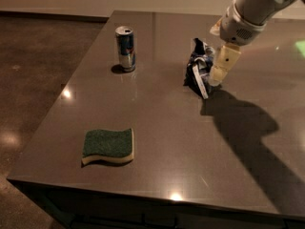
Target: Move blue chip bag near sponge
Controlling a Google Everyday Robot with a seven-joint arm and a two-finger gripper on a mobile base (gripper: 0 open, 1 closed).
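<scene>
The blue chip bag (198, 68) is a crumpled dark blue foil bag with white patches, on the far middle of the grey table (167, 128). My gripper (216, 79) hangs from the white arm at the upper right, in the air above the bag's right side. The sponge (108, 146), green on top over pale yellow foam, lies flat near the front left of the table, far from the bag.
A slim blue-and-silver drink can (126, 48) stands upright at the far left, left of the bag. The table's left and front edges drop off to a dark floor. The arm casts a broad shadow over the right side of the table.
</scene>
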